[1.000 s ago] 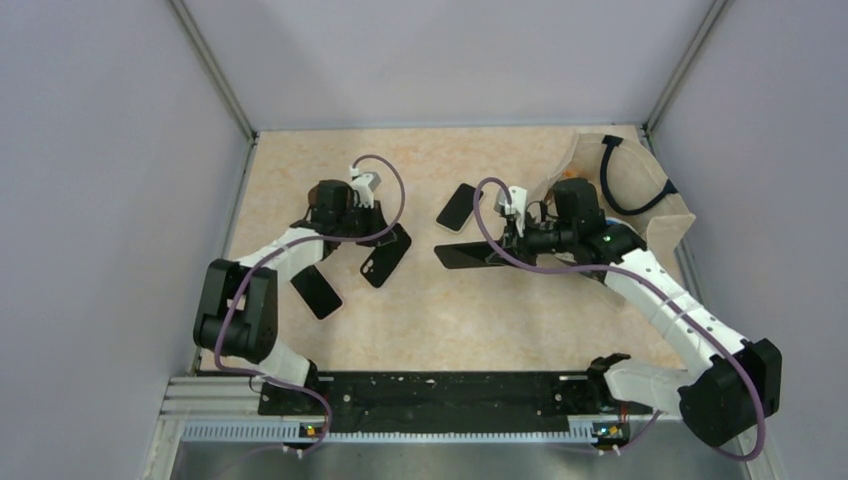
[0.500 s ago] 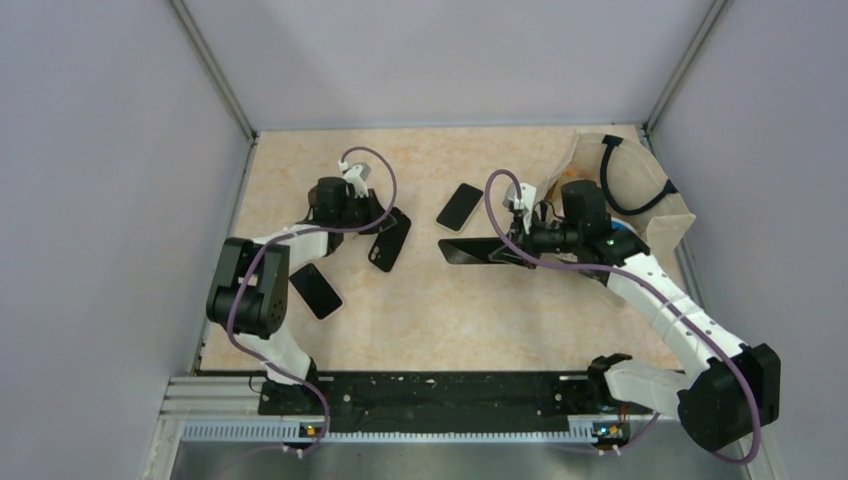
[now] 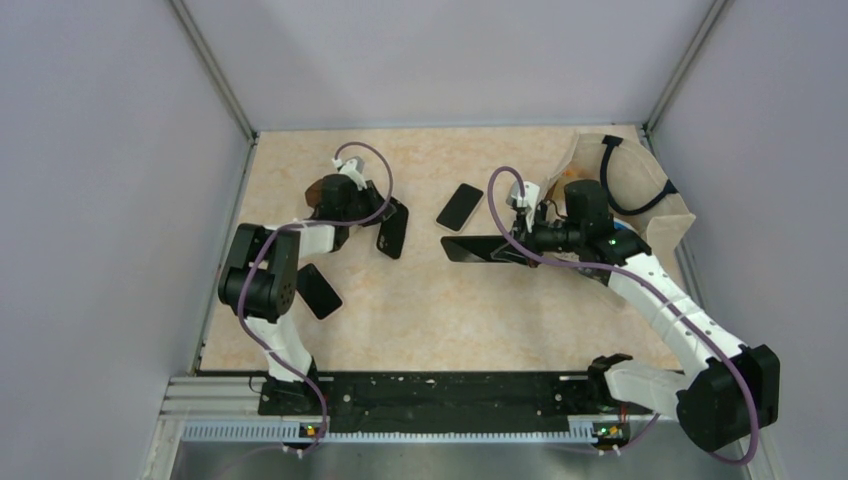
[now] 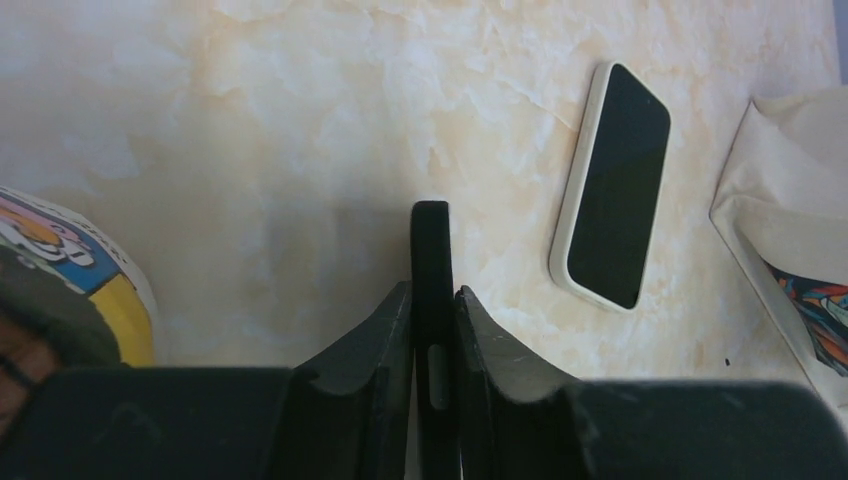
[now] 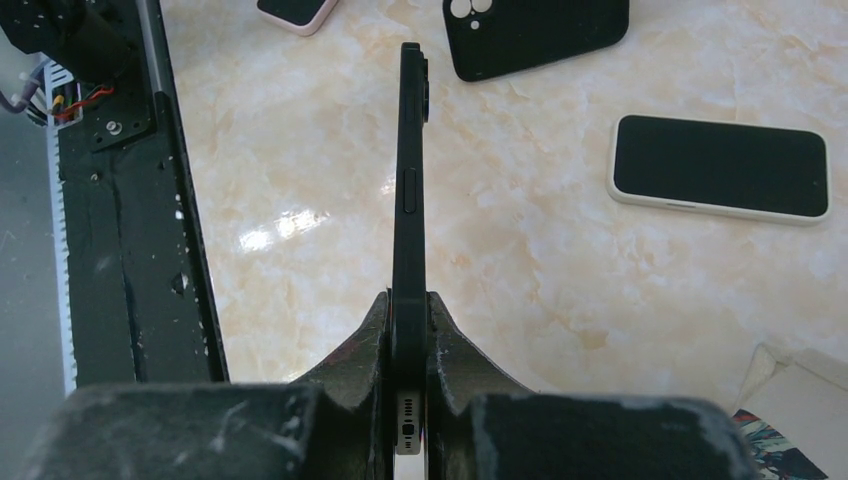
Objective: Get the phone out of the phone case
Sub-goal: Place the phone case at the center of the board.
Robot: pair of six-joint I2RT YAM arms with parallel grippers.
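As the scene stands, the separation looks essentially done. The right tool (image 5: 408, 312) is clamped narrow on the bare black phone (image 5: 409, 180), held edge-on above the desk (image 3: 430, 320), just nearer the arm bases than the white-cased phone (image 3: 460, 206). The left tool (image 4: 432, 305) pinches the thin black phone case (image 3: 393, 228), a little to the left of the white-cased phone. Pale desk shows through the case's camera cut-outs, so it reads as empty. Left to do, by my judgement: set both pieces down and release them. Count: three phones, namely the bare one, the white-cased one, and a pink-cased phone (image 3: 318, 291) farther left of the white-cased phone and nearer the bases; one empty case; one cloth bag (image 3: 660, 225) to the right of the white-cased phone; two tools.
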